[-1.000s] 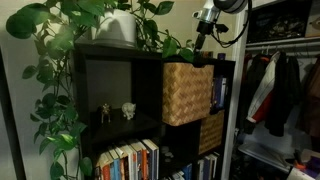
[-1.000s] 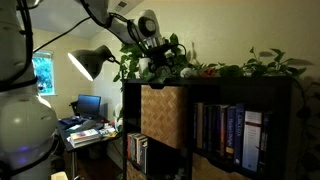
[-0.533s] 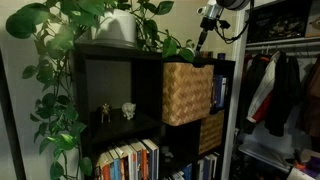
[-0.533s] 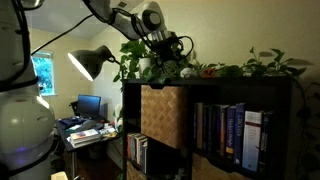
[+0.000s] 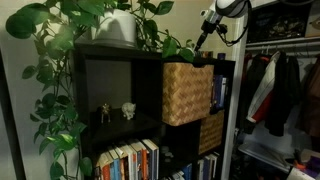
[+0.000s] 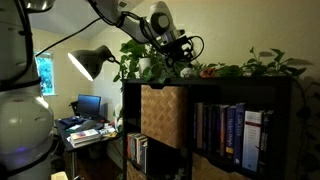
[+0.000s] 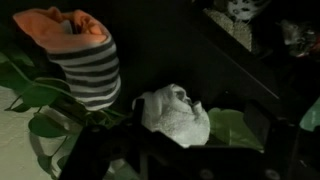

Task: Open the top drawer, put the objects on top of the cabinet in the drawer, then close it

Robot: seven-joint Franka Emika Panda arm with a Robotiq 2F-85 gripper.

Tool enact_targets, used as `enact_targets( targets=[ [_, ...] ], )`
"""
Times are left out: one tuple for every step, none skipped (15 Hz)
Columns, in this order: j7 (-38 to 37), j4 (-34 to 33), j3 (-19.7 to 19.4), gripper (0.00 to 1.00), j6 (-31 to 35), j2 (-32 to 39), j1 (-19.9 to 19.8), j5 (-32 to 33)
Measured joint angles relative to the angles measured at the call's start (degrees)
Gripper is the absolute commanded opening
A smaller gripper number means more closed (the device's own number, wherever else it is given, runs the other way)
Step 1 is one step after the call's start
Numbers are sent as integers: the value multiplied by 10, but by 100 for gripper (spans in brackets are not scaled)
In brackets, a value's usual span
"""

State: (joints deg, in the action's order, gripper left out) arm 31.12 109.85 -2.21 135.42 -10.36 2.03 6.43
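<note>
Wrist view: black-and-white striped fabric item with orange top and small white crumpled soft item are seen just below the pincer, on the tall black cube-shelf cabinet. Tan woven wicker top drawer, further below the pincer, is already partly pulled out. The white soft item must be reached and grasped next. Arm is stretched over the cabinet top, jaws spread wide, nothing held.

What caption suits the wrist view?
Striped, orange-topped fabric item and whitish crumpled soft item among green leaves on the dark cabinet top.
</note>
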Motion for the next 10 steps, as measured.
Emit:
enact_targets(
  targets=[
    [-1,0,-2,100,13,5,0,-2],
    [-1,0,-3,100,25,11,0,-3],
    [-1,0,-4,100,37,17,0,-6],
    [-1,0,-5,100,50,22,0,-10],
    [-1,0,-5,100,63,28,0,-14],
    [-1,0,-5,100,77,35,0,-18],
    [-1,0,-5,100,89,41,0,-21],
    [-1,0,-5,100,102,47,0,-24],
    [-1,0,-5,100,113,53,0,-27],
    [-1,0,-5,100,122,58,0,-29]
  ],
)
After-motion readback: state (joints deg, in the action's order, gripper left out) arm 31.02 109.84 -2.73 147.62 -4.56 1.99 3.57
